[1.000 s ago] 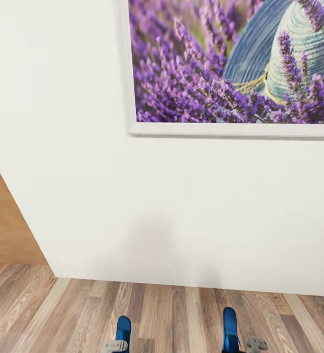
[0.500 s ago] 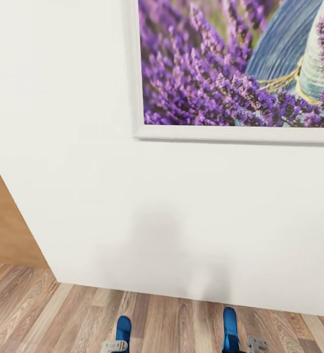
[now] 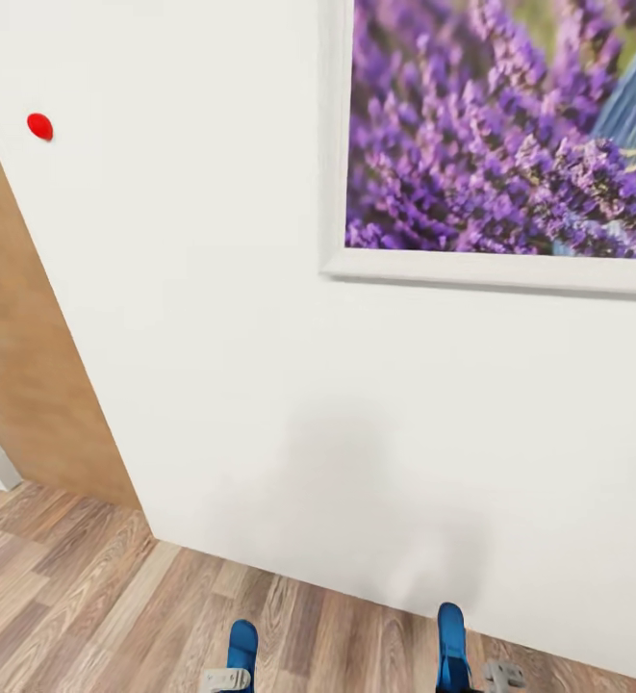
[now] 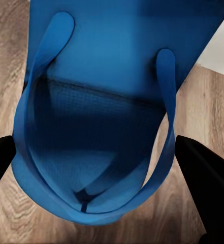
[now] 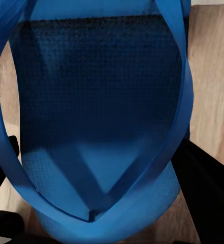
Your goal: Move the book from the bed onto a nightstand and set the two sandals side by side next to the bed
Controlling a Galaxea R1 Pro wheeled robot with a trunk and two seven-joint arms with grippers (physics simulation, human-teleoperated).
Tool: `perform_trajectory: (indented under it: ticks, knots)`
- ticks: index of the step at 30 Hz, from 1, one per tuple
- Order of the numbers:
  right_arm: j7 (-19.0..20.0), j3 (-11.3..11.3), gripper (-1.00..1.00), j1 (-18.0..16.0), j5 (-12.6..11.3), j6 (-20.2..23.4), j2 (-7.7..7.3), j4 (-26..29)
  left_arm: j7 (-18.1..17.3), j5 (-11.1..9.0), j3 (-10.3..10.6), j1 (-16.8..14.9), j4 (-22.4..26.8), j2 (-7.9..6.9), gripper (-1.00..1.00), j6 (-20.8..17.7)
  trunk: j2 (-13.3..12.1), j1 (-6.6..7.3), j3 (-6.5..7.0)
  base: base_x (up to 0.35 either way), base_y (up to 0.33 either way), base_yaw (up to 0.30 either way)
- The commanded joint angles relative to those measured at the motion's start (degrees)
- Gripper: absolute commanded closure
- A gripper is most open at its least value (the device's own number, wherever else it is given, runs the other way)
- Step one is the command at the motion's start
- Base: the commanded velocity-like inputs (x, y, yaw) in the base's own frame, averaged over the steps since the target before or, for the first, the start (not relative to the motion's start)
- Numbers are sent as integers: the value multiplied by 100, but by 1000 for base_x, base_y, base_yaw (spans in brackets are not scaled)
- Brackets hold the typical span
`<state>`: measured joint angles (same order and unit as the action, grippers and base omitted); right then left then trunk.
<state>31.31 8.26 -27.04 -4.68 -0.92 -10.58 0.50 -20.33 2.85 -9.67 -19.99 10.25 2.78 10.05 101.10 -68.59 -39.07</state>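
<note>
I hold one blue sandal (image 4: 99, 122) in my left tool (image 3: 227, 680), clenched on it, and the other sandal (image 5: 96, 127) in my right tool (image 3: 496, 675). Both point ahead at a white wall (image 3: 260, 385). I see no bed, so I must turn.

The wood-plank floor (image 3: 87, 597) ran up to the white wall (image 3: 212, 337); maybe nothing lay on it.
</note>
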Motion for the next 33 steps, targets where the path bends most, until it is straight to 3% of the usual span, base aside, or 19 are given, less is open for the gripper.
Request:
perform_trajectory:
  ticks: [1,33]
  knots:
    - [24,4,100,-3,-51,-4,-4,-6,-23,29,-44,-5,-6,3,100,17,2,-2,-5,193,0,288]
    - [24,2,100,-3,-51,-4,0,-8,-23,26,-44,-5,-6,3,100,50,2,-2,-5,9,0,289]
